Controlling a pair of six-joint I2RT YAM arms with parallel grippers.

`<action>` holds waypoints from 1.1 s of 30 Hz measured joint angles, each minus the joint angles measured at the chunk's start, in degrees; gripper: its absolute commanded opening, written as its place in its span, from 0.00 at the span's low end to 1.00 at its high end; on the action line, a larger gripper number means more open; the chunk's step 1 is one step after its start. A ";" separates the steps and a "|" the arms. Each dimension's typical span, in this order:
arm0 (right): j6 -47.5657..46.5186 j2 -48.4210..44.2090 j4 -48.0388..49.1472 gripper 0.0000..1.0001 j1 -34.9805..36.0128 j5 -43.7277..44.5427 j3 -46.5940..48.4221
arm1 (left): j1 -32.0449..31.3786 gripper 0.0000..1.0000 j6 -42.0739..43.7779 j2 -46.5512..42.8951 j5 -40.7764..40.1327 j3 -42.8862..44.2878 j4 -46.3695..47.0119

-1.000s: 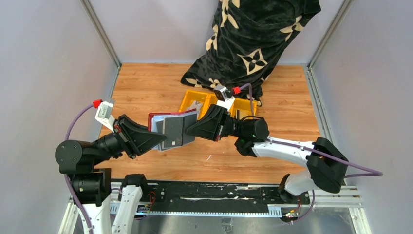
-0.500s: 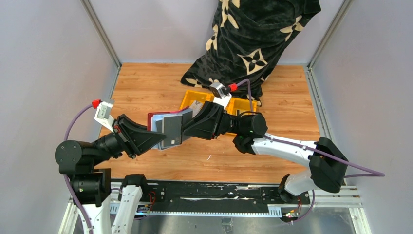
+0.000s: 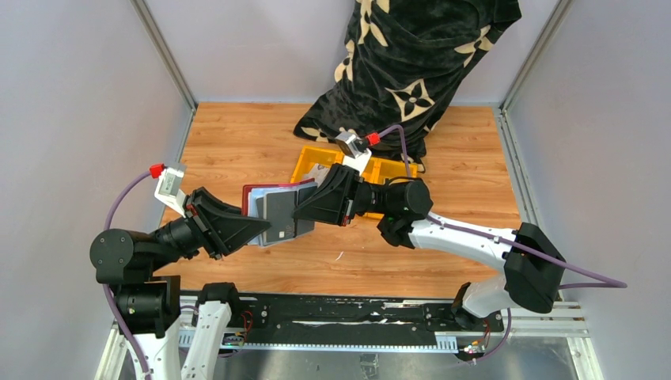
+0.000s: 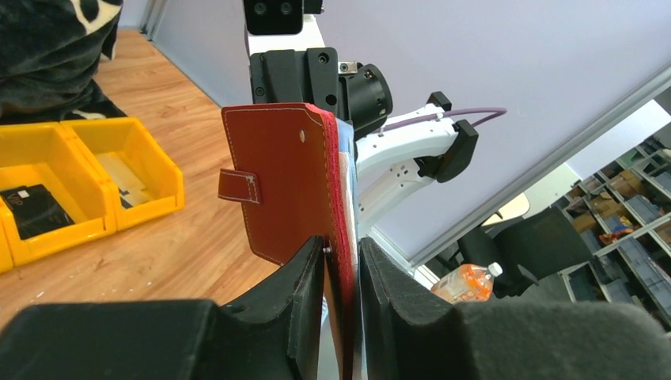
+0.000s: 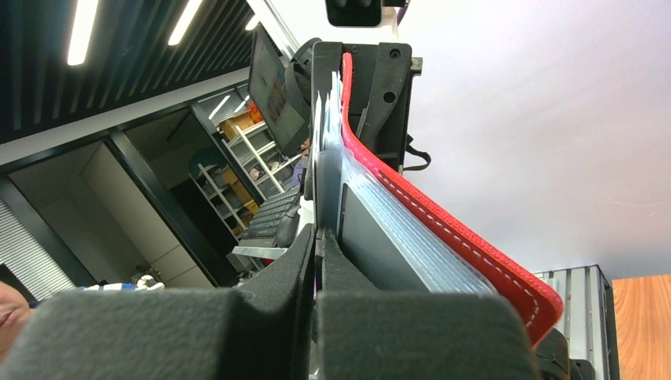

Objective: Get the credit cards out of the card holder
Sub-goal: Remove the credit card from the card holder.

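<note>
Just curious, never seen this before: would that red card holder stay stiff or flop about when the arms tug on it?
Probably floppy: the card holder bows in a curve in the right wrist view. Likely light, since the left gripper holds it upright by one edge. Its clear sleeves look smooth, so the cards may slip out easily.

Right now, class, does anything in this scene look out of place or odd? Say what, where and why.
The black flower-patterned cloth lies heaped at the far side, spilling down to the yellow bin. It looks dumped there and plays no part in the card work.
</note>
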 measured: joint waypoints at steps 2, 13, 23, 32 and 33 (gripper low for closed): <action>0.33 0.00 0.66 0.00 0.00 0.02 -0.17 | 0.00 0.28 -0.48 -0.07 -0.02 -0.02 0.24; 3.63 0.42 7.39 0.00 0.00 1.70 -3.39 | 0.00 0.16 -4.02 -0.79 0.04 -0.44 3.69; 3.76 -1.11 8.59 0.00 -0.04 3.32 -6.12 | 0.00 0.07 -4.66 -0.61 0.37 -0.44 3.43; 3.17 -2.19 8.46 0.00 -0.04 3.72 -7.54 | 0.00 0.06 -4.70 -0.33 0.68 -0.44 2.93; 3.08 -2.29 8.39 0.00 -0.04 3.72 -7.63 | 0.00 0.06 -4.70 -0.33 0.74 -0.44 2.93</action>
